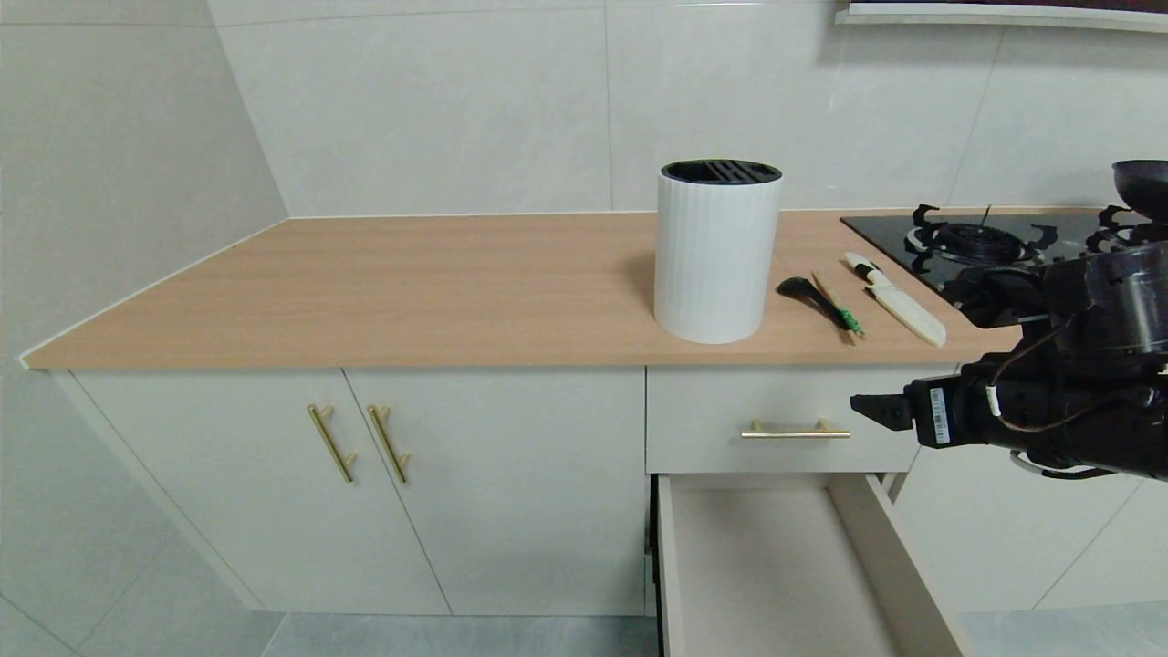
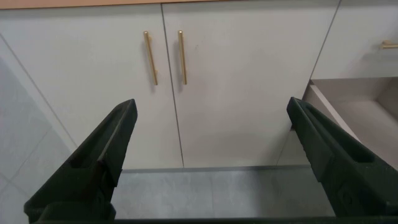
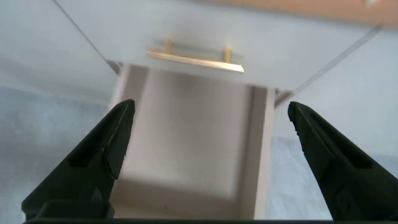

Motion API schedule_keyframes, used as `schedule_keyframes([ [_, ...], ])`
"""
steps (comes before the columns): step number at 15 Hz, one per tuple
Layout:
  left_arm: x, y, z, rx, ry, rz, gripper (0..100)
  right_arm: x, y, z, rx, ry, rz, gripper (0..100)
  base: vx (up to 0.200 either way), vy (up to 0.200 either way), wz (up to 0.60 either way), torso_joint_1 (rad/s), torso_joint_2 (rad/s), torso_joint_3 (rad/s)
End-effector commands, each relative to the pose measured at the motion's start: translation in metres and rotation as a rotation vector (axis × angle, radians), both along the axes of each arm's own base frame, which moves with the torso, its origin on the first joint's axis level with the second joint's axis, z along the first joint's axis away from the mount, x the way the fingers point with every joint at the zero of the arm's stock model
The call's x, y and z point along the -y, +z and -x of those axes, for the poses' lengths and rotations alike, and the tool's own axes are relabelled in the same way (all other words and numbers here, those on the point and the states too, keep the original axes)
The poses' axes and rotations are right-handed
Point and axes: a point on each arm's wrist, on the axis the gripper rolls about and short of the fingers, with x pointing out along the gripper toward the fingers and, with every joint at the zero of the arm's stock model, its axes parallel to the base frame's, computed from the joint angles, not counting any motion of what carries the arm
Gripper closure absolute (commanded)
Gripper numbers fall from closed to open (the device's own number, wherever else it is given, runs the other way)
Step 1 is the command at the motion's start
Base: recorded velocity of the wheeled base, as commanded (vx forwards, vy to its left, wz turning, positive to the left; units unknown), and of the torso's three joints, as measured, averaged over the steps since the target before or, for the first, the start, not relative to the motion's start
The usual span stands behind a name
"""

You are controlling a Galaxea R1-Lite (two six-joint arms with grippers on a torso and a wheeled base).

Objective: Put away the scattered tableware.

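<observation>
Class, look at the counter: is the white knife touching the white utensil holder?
Apart. The head view shows the knife lying clear of the utensil holder, with a black ladle and bare countertop between them.

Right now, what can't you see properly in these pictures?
- Holder inside: head view, its slotted black top covers it.
- Drawer front end: head view, cut off by the bottom edge.
- Drawer floor: right wrist view, blurred.
- Pan: head view, cut off by the right edge.
- Chopsticks: head view, too small to count.
</observation>
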Motion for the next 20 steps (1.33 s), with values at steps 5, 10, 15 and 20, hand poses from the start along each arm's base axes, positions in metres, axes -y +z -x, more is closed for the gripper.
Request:
schedule_keyframes([
  [5,0.0,0.0,0.0,-0.002,-0.001,0.0,0,-0.005,0.006,-0.035,0.08,-0.034,-0.031,0,0.0,0.0,0.0,0.017,-0.04,-0.024],
  [10,0.0,0.0,0.0,-0.002,-0.001,0.0,0,-0.014,0.012,-0.092,0.013,-0.208,-0.09,0,0.0,0.0,0.0,0.0,0.0,0.0],
  [15,0.0,0.0,0.0,-0.002,-0.001,0.0,0,-0.01,-0.008,-0.114,0.01,-0.302,-0.056,0,0.0,0.0,0.0,0.0,0.0,0.0],
  [20,0.0,0.0,0.0,-0.002,-0.001,0.0,0,-0.008,-0.021,-0.132,0.046,-0.316,-0.059,0,0.0,0.0,0.0,0.0,0.0,0.0],
])
